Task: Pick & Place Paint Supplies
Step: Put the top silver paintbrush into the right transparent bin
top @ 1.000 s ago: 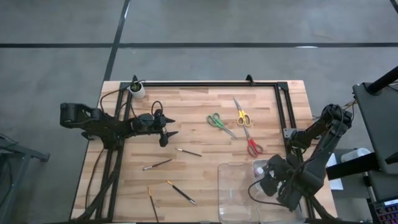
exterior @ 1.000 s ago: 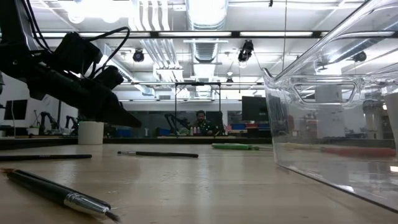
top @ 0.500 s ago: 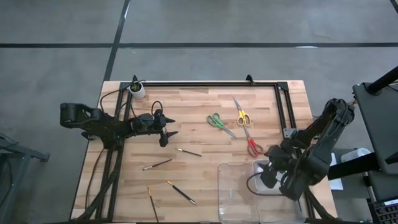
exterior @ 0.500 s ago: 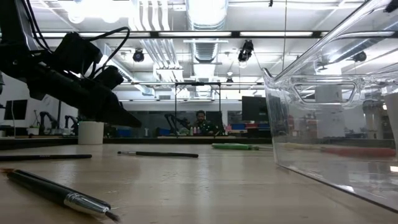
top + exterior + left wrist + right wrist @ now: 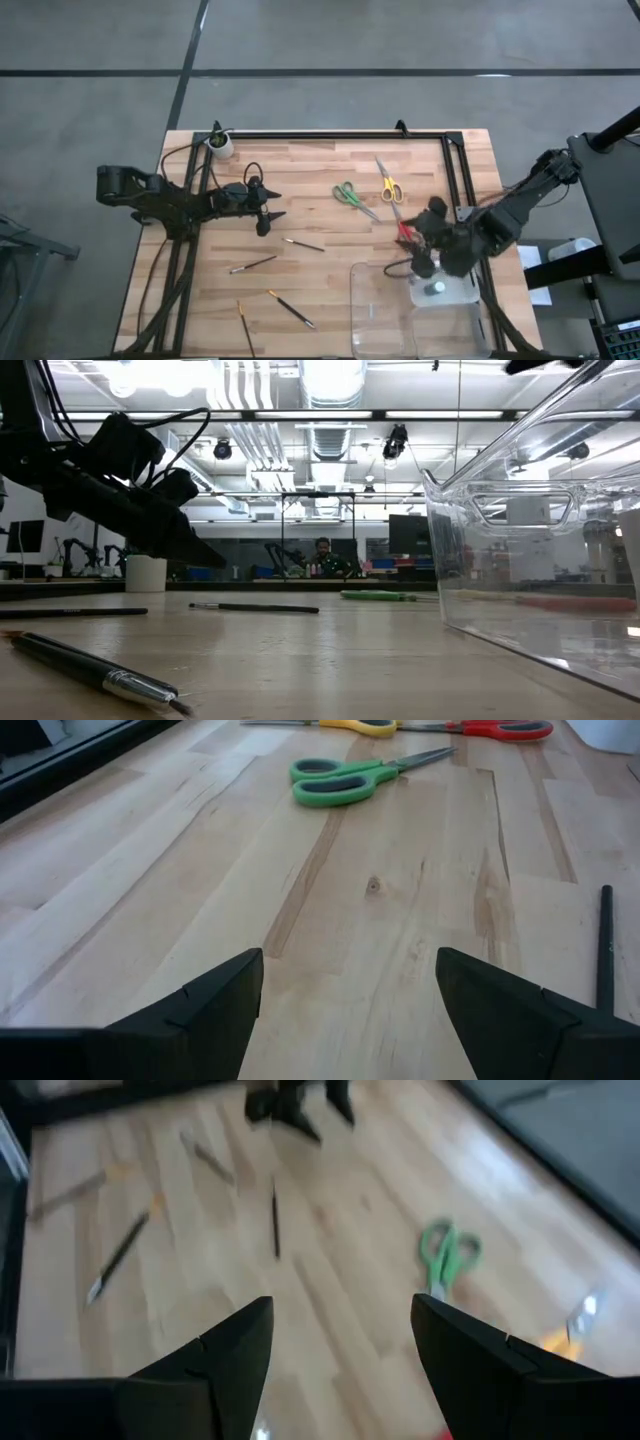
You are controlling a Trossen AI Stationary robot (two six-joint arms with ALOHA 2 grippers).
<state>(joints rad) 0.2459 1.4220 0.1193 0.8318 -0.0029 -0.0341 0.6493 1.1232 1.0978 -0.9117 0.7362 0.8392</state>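
**Three scissors, four brushes, one visible bottle**

From above I count three scissors on the counter [image 5: 300,165]: green scissors [image 5: 352,196], yellow scissors [image 5: 388,184], red scissors [image 5: 403,228]. Four brushes [image 5: 256,264] lie left of the clear tray [image 5: 375,310], which shows one pale-capped bottle [image 5: 437,288]. My right pincer [image 5: 422,262] hovers over the tray's edge, fingers apart, empty.

Low down, three brushes show.

Left wrist: left pincer [image 5: 345,995] apart, empty, facing all three scissors.

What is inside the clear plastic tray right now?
In the high view, the clear tray shows one small pale-capped item near its far right corner. The right gripper and arm overhang that corner, hiding anything beneath them.
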